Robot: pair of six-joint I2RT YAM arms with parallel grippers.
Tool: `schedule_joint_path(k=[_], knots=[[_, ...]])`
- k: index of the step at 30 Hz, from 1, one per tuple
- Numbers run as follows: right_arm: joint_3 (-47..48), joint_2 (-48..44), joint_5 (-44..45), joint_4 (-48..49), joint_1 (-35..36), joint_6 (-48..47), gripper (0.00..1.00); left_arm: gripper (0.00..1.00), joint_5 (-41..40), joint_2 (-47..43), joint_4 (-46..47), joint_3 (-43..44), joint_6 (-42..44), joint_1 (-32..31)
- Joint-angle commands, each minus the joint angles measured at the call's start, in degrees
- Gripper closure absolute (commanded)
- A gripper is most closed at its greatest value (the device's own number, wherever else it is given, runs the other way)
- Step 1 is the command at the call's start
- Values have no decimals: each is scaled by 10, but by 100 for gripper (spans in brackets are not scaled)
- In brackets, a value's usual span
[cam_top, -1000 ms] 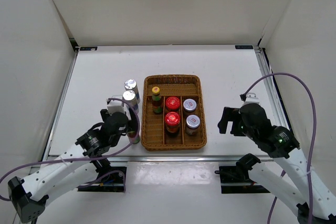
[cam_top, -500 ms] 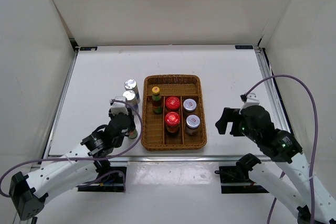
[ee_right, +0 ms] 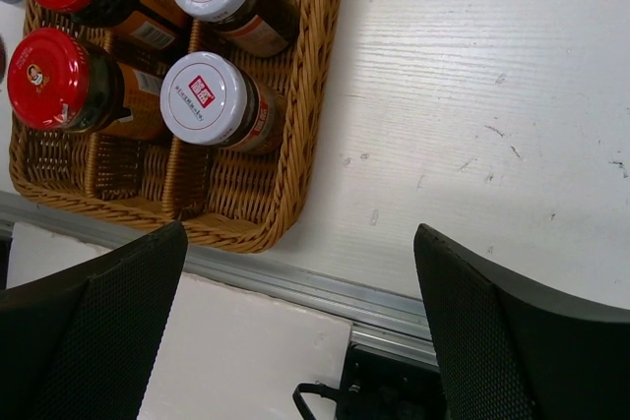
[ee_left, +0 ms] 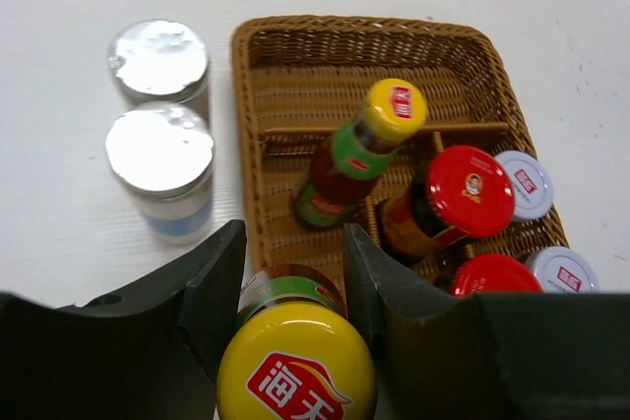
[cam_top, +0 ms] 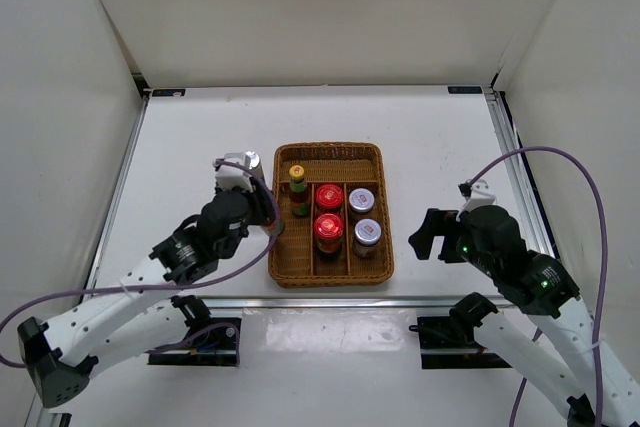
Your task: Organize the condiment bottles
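Observation:
My left gripper (ee_left: 293,277) is shut on a slim yellow-capped bottle (ee_left: 295,366), held above the left rim of the brown wicker tray (ee_left: 364,25). In the top view this gripper (cam_top: 268,219) hides most of that bottle. In the tray stand another yellow-capped bottle (ee_left: 364,140), two red-lidded jars (cam_top: 329,196) (cam_top: 328,227) and two grey-lidded jars (cam_top: 361,200) (cam_top: 367,232). Two silver-capped bottles (ee_left: 157,56) (ee_left: 159,150) stand on the table left of the tray. My right gripper (cam_top: 430,232) is open and holds nothing, to the right of the tray.
In the right wrist view the tray's near right corner (ee_right: 295,145) lies close to the metal rail (ee_right: 325,292) along the table's front edge. White walls enclose the table on three sides.
My left gripper closed on the yellow-capped bottle beside the tray, then lifted it and carried it away from me, over the tray's left rim. The right arm barely moved.

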Motion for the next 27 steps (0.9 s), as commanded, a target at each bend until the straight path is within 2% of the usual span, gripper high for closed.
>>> schedule_joint_path(k=[1,3,11,13,16,18,19,23,25,26,27], knots=[[-1,-2,-9,22,2,-7,1,89,37,30,97,27,14,-14],[-1,-2,-9,22,2,-7,1,89,37,59,148,14,22,-21],[-1,4,-14,27,8,-12,1,89,22,161,251,-12,43,-64],[-1,4,-20,27,8,-12,1,88,8,179,264,-19,43,-70],[-1,4,-20,32,8,-12,1,81,-4,191,279,-38,58,-82],[-1,4,-20,32,8,-12,1,75,-4,191,289,-43,58,-82],[-1,4,-20,32,14,-12,1,62,-4,191,294,-51,64,-89],[-1,4,-25,32,14,-12,1,38,-17,196,274,-51,64,-94],[-1,4,-25,32,14,-12,1,34,-12,196,256,-34,64,-94],[-1,4,-25,32,14,-12,1,27,-12,196,238,-34,64,-94],[-1,4,-25,32,19,-12,1,25,-12,196,230,-25,64,-94]])
